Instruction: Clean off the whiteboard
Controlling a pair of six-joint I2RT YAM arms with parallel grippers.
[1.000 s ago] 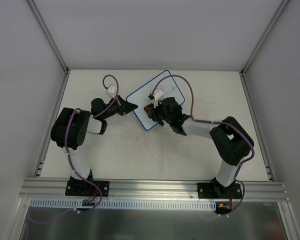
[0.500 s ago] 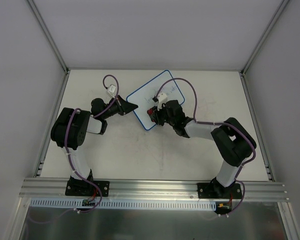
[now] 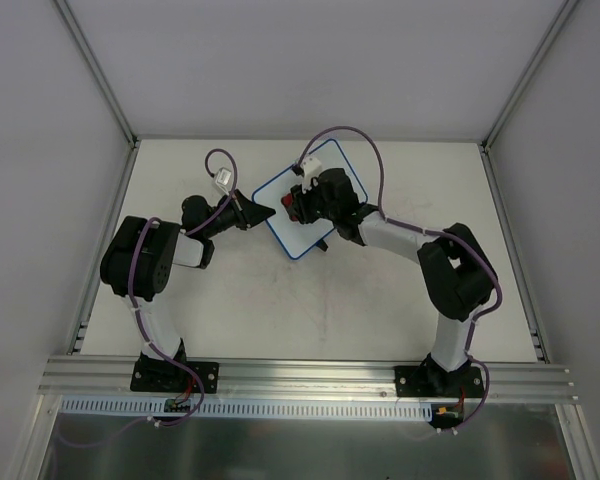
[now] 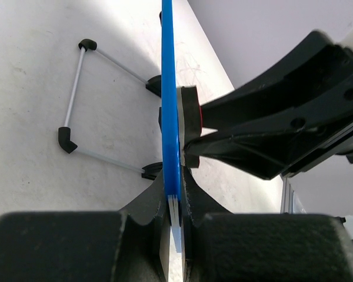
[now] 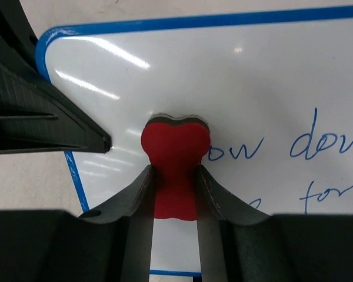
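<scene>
**Table** (image 3: 280, 300): one. Matte off-white top with faint scuffs and grey walls on three sides.

**Arms**: two, with white and black shells and a purple cable looped over each.

**Whiteboard** (image 3: 278, 214) (image 5: 253, 76) (image 4: 169, 117): one. Glossy white rectangle with a thin blue rim and rounded corners. It sits near the table's far edge, about midway between the left and right edges, turned corner-on. Blue handwriting (image 5: 309, 141) remains on the part toward the right of the right wrist view. The board's place is unchanged from a second ago.

**Left gripper** (image 3: 264, 211) (image 4: 175, 217): one, black. Clamped tight on the whiteboard's left rim, which shows edge-on between its fingers. Its position matches the earlier frames.

**Right gripper** (image 3: 298, 205) (image 5: 175, 170): one, black. Closed on the eraser's narrow waist. A second ago it was over the board's near part; it now stands farther up the board, toward the far-left side.

**Wire stand** (image 4: 75, 88): one. Thin metal rod frame under the board with two black elbow caps at its outer corners.

**Eraser** (image 5: 175, 144) (image 3: 291, 207): one. Red and bone-shaped with a dark felt layer, its felt face pressed to the white surface.
</scene>
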